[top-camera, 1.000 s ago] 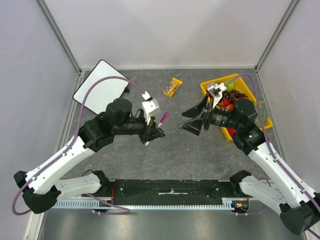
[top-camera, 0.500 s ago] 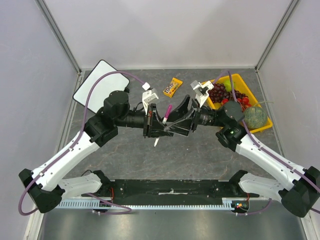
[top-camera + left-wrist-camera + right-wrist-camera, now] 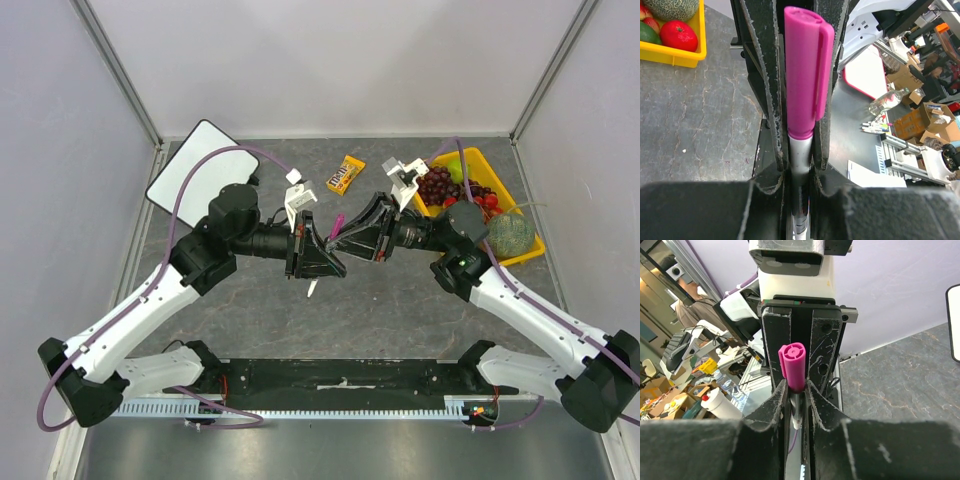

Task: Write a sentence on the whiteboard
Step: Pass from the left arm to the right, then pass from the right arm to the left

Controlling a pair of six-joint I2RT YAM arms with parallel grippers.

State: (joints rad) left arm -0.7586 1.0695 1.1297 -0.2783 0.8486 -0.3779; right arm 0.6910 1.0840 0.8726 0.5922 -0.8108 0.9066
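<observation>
Mid-surface, left pincer [image 3: 800, 167] is clamped on the marker barrel [image 3: 800, 150]; right pincer [image 3: 796, 389] closes just below the pink cap [image 3: 802, 70]. Regripping, I judge: hold the barrel with the right, let go with the left, then grip again. The whiteboard [image 3: 195, 165] lies far left, blank, well apart. Yellow tray [image 3: 670, 56] holds melon [image 3: 670, 7], grapes [image 3: 437, 185], red fruit [image 3: 680, 35].

On the table [image 3: 400, 310], the whiteboard [image 3: 200, 165] lies far left, the tray [image 3: 415, 180] far right, the candy packet [image 3: 347, 174] between them, and the marker [image 3: 337, 222] nearer, mid-table.
</observation>
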